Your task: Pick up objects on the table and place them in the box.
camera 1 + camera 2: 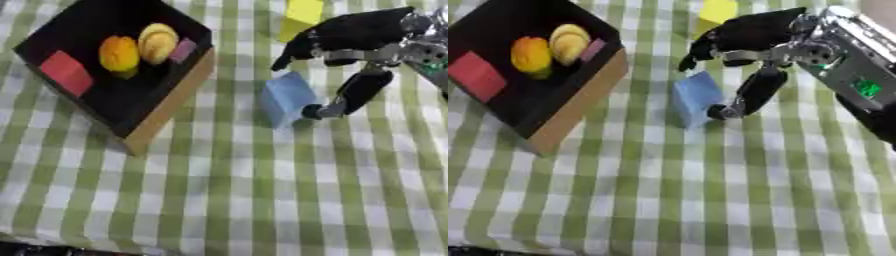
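The right hand (350, 42) is held spread above the blue block (285, 98), its thumb tip set against the block's right side while the fingers (293, 52) arch over the top without closing. The arm is brought in from the upper right. The block is stood on the checked tablecloth (262, 200) just right of the box (166, 107), a yellow block (300, 17) lying behind the hand.

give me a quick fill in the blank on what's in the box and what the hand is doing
The right hand reaches for the ____ block on the checked cloth.
A ____ block lies on the cloth beyond the hand.
The flat red piece lies ____ the box.
The box stands to the ____ of the hand.

Missing words: blue; yellow; inside; left
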Action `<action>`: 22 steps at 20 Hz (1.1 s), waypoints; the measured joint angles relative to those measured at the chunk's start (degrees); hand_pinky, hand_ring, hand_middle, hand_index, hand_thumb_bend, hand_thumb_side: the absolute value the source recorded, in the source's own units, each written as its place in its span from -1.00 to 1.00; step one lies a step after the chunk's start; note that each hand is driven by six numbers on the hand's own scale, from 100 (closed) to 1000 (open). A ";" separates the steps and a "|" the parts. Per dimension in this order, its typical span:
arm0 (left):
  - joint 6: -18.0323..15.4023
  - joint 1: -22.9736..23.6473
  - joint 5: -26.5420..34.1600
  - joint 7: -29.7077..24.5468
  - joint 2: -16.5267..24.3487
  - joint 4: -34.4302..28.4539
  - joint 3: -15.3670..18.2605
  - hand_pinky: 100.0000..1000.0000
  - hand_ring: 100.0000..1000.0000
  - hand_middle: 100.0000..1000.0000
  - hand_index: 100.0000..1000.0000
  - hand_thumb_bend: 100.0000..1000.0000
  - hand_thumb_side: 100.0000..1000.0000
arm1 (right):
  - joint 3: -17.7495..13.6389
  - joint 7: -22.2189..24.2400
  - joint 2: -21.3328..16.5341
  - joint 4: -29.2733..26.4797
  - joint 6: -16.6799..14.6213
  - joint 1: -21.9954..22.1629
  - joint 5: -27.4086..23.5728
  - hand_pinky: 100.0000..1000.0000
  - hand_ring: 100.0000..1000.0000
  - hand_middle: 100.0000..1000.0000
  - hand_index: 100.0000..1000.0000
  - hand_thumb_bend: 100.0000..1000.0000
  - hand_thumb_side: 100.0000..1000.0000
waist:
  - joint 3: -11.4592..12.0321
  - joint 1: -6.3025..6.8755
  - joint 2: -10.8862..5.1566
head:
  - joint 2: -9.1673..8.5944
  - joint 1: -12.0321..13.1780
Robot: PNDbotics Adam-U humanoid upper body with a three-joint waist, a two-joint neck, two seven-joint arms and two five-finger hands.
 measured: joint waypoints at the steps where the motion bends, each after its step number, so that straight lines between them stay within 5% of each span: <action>1: 0.00 -0.01 0.03 0.00 -0.02 0.00 0.00 0.53 0.54 0.46 0.58 -0.43 0.31 | 0.21 0.10 0.22 0.27 -0.11 -0.01 0.02 0.69 0.75 0.52 0.80 -0.48 -0.29 | 0.02 0.00 0.01 | 0.00 0.00; 9: 0.05 -0.28 0.17 -0.05 -0.47 0.00 -0.02 0.52 0.54 0.46 0.58 -0.44 0.31 | 1.90 0.39 2.25 3.87 -0.97 -0.76 1.18 0.68 0.73 0.41 0.75 -0.51 -0.28 | 0.18 0.00 0.22 | -0.08 0.00; 17: 0.15 -0.36 0.21 -0.15 -0.50 0.00 -0.04 0.52 0.54 0.45 0.58 -0.45 0.32 | 2.33 -0.96 3.72 5.82 -1.12 -1.25 1.57 0.63 0.59 -0.16 0.40 -0.51 -0.48 | 0.24 0.02 0.33 | -0.22 0.00; 22: 0.19 -0.37 0.21 -0.20 -0.50 0.00 -0.04 0.52 0.54 0.44 0.58 -0.45 0.31 | 2.15 -2.48 4.11 5.82 -0.32 -1.30 1.35 0.61 0.50 -0.36 0.24 -0.56 -0.64 | 0.16 0.02 0.33 | -0.24 0.04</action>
